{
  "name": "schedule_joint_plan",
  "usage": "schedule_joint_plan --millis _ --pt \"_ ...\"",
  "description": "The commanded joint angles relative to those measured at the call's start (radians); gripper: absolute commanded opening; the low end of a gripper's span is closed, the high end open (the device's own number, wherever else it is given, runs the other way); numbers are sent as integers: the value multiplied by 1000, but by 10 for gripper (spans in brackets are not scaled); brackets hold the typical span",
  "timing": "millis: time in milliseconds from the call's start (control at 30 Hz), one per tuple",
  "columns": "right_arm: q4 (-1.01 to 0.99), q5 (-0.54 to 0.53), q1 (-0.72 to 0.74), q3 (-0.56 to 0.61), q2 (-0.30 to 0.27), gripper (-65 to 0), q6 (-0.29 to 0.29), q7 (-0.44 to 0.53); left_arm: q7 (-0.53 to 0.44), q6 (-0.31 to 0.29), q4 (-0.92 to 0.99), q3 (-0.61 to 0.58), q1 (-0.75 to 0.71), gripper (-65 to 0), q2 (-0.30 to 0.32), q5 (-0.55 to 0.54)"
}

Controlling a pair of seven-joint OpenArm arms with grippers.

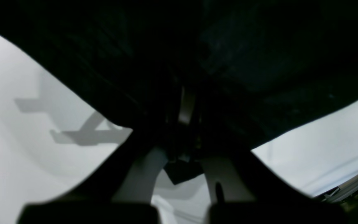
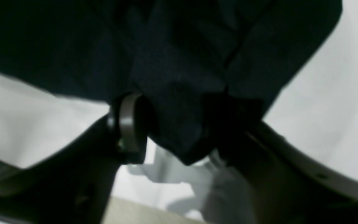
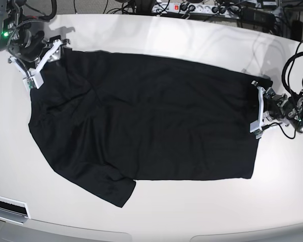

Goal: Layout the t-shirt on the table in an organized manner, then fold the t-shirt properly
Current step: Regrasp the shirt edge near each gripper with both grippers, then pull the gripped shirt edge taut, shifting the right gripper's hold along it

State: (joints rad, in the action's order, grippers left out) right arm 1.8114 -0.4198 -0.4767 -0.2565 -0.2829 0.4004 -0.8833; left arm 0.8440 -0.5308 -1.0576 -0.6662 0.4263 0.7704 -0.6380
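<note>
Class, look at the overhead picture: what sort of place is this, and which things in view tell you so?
Probably a robotics lab or test bench. A plain black short-sleeved fabric t-shirt lies spread on a large glossy off-white table, a robot arm's claw at either end, with a white power strip and tangled cables along the far edge.

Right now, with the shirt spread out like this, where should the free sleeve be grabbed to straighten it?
Take the t-shirt by its near sleeve, at the cuff's outer corner, coming in from the table edge below it. That corner lies flat and pokes out past the hem, so bare tabletop surrounds it.
</note>
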Motion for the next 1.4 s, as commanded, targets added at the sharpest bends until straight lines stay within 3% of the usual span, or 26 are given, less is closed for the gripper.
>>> schedule_joint_plan --millis 0,133,167,333,600,767,967,1133,1167,1267,1367 --pt "12 -8 -2 -6 -12 -357 13 -5 44 -3 2 -1 -3 -650 14 21" --pt "12 -10 -10 -6 -14 -617 124 -46 47 -3 2 -1 -6 -650 14 80" --pt "12 -10 -13 -6 -16 -650 150 -46 47 -3 2 -1 -6 -650 17 89" --pt "13 -64 -8 -6 -71 -650 221 -74 47 -4 2 -1 -6 -650 43 89" --pt "13 -87 -8 -6 -216 -650 233 -74 7 -28 1 -1 -10 -650 128 130" --pt "13 -221 -8 -6 -233 -650 296 -74 -7 -28 -3 -1 -13 -650 150 144" --pt "13 -362 -5 -6 -232 -649 298 -81 -72 -27 -69 -1 -13 -650 149 245" --pt "13 -436 -5 -6 -237 -289 298 -199 -82 -27 -137 -1 -13 -650 149 267" --pt "13 -468 -5 -6 -237 -256 298 -247 -82 -27 -143 -1 -13 -650 149 281" --pt "14 -562 -8 -6 -239 -254 298 -373 -86 -27 -147 -1 -13 -650 150 302" --pt "14 -569 -35 -6 -238 -256 298 -381 -85 -27 -146 -1 -13 -650 150 301"
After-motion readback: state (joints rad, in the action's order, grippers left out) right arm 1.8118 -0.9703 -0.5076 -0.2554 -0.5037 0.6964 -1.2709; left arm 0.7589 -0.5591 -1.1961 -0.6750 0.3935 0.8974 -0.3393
